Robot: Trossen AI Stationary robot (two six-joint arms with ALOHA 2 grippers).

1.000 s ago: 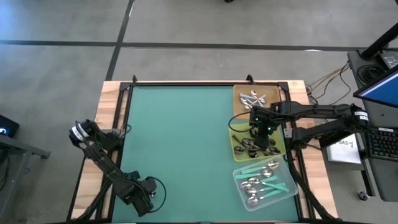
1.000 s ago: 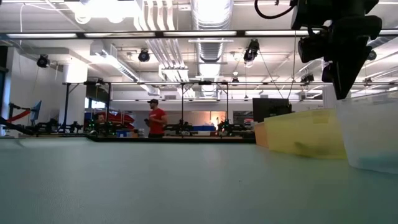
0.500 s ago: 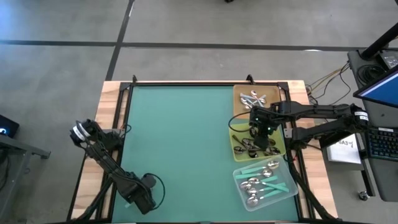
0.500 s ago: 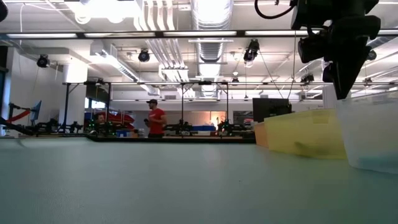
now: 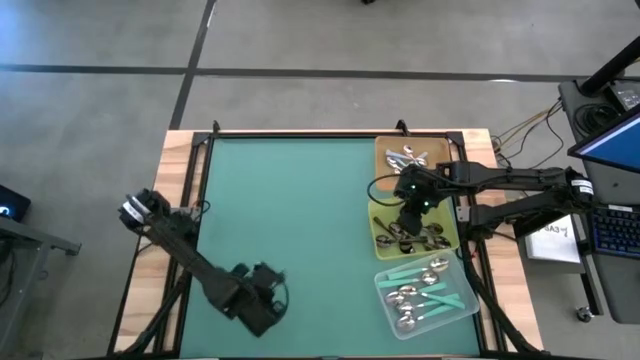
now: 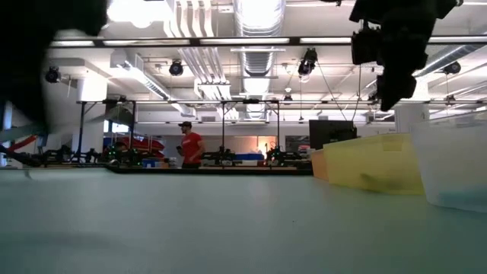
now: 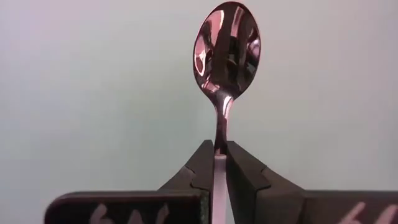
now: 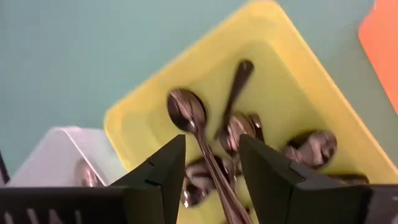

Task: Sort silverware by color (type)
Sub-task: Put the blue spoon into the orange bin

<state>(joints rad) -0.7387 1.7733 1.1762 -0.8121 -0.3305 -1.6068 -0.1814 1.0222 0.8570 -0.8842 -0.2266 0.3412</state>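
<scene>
Left gripper [image 7: 219,163] clamps a shiny spoon [image 7: 226,53] by its handle over bare green mat [image 5: 290,220] near the front edge; right gripper [image 8: 211,163], fingers parted, hangs above dark spoons [image 8: 239,134] in the yellow tray [image 8: 283,53].

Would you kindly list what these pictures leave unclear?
- Left tool: shut on a shiny spoon; its handle end is hidden between the fingers.
- Right tool above the yellow tray: a dark spoon lies below its open fingers; target unclear.
- Low view: tray walls hide their contents.
</scene>
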